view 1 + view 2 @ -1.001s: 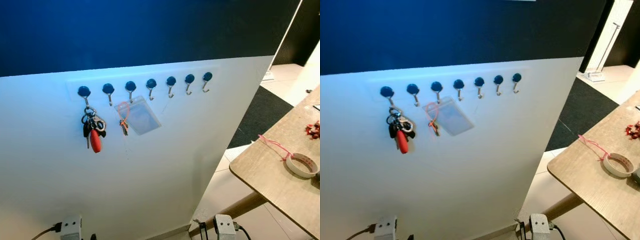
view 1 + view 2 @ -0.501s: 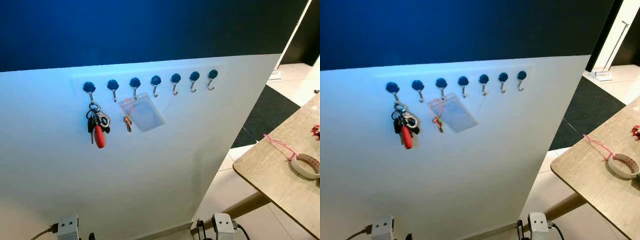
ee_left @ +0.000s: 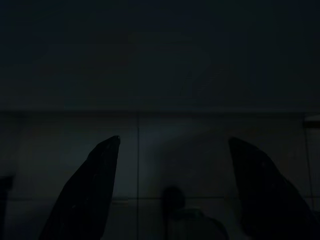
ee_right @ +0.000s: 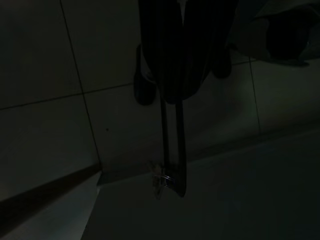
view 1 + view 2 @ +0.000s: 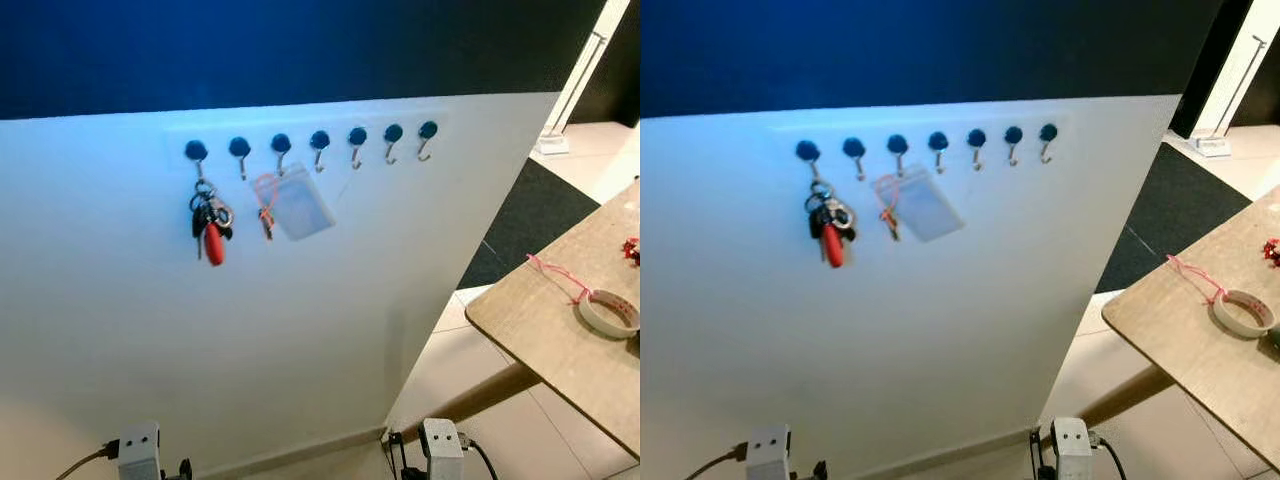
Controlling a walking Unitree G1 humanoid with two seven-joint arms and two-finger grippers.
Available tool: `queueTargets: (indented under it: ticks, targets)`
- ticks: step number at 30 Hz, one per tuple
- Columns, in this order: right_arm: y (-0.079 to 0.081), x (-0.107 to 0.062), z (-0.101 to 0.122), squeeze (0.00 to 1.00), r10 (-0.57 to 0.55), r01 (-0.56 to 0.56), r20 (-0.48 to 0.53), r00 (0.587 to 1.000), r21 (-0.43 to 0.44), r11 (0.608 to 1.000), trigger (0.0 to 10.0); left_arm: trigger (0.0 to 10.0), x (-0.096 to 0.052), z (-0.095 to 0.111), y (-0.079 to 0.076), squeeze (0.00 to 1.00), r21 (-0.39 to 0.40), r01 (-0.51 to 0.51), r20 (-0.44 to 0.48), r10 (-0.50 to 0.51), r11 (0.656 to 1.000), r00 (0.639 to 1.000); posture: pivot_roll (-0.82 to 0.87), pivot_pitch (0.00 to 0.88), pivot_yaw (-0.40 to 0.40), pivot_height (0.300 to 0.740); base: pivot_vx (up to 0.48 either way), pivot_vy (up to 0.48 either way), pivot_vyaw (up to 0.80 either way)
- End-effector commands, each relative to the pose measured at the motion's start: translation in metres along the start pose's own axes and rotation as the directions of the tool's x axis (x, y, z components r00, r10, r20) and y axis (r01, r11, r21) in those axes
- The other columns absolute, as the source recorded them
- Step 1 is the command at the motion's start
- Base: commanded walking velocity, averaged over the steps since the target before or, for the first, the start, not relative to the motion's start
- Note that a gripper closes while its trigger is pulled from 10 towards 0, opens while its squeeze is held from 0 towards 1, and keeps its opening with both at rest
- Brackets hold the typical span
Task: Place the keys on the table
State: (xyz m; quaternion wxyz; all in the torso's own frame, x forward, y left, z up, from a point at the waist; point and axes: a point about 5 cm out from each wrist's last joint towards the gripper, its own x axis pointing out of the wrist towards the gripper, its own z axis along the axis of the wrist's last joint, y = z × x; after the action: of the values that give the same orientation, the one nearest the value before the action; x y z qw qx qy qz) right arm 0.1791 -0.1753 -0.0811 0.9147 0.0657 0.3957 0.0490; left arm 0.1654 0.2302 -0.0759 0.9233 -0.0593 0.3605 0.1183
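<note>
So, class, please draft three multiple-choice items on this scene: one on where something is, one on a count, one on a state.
1. Where do the keys hang?
A. On the hook at the robot's left end of the row
B. On the middle hook
C. On the table

2. How many hooks are on the board?
A. Five
B. Seven
C. Nine

3. How do the left gripper's fingers stand?
A. Shut on the keys
B. Shut on nothing
C. Open

Answers:
1 A: the keys dangle from the end hook on the board, while the table carries a tape roll.
2 B: seven blue knobs sit in the row.
3 C: the left gripper shows two fingers apart, with nothing between.
</note>
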Motion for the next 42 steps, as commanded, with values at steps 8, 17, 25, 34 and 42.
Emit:
queueTargets:
  ticks: [8, 17, 25, 34, 42]
  targets:
    - [0.001, -0.001, -0.003, 0.00, -0.005, 0.005, 0.001, 1.000, 0.009, 1.000, 10.0, 10.0, 0.000, 0.002, -0.007, 0.00, 0.015, 0.024, 0.019, -0.024, 1.000, 1.000, 0.05, 0.076, -0.032, 0.740, -0.295, 0.000, 0.00]
    - [0.002, -0.002, -0.006, 0.00, -0.005, 0.005, -0.007, 1.000, 0.009, 1.000, 10.0, 10.0, 0.001, 0.003, -0.007, 0.00, 0.021, 0.026, 0.024, -0.027, 0.999, 0.999, 0.05, 0.079, -0.023, 0.740, -0.295, 0.000, 0.00]
    - [0.002, -0.002, -0.006, 0.00, -0.007, 0.007, -0.004, 1.000, 0.015, 1.000, 10.0, 10.0, 0.001, 0.005, -0.009, 0.00, 0.027, 0.035, 0.030, -0.036, 0.999, 0.999, 0.06, 0.085, -0.028, 0.740, -0.292, 0.000, 0.00]
    - [0.003, -0.001, -0.005, 0.00, -0.005, 0.005, -0.003, 1.000, 0.012, 1.000, 10.0, 10.0, 0.001, 0.006, -0.009, 0.00, 0.026, 0.032, 0.038, -0.033, 0.999, 0.999, 0.06, 0.084, -0.023, 0.740, -0.288, 0.000, 0.00]
    - [0.004, 0.000, -0.003, 0.00, -0.003, 0.003, 0.004, 1.000, 0.015, 1.000, 10.0, 10.0, 0.002, 0.009, -0.009, 0.00, 0.031, 0.032, 0.044, -0.034, 0.999, 0.998, 0.06, 0.081, -0.021, 0.740, -0.280, 0.000, 0.00]
